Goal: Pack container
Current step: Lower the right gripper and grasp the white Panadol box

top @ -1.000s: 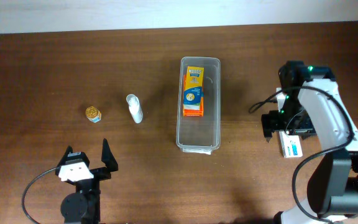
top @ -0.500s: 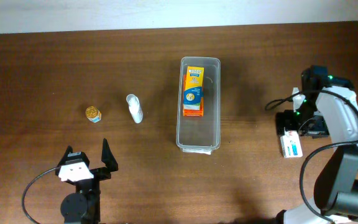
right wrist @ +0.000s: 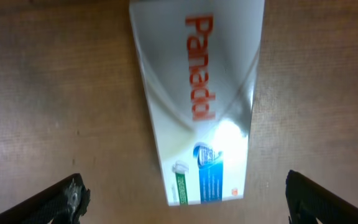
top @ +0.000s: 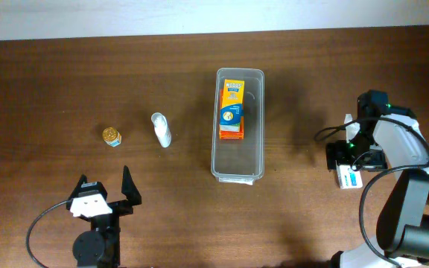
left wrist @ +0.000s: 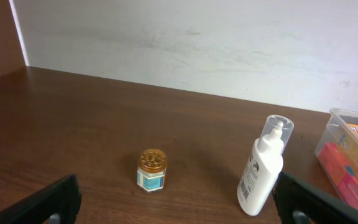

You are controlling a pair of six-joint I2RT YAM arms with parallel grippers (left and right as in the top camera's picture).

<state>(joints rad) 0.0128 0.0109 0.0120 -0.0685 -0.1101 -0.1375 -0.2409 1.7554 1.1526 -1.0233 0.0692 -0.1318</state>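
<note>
Both pincers are standing spread wide at the near side of the worktop [top: 43, 82]. The left pincer [top: 104, 186] is idling empty, facing a small gold-lidded jar [left wrist: 152, 169] and a white bottle [left wrist: 263, 168] just beyond it, probably because its turn is not yet due. The right pincer [right wrist: 185, 198] is hovering over a white Panadol box [right wrist: 197, 93] (fingers either side, not touching it), seemingly lining up a grasp. Farther in, the container [top: 216, 141] is sitting mid-worktop between the arms, likely so both can reach it, and is already holding an orange box [top: 232, 110] toward its far end.
</note>
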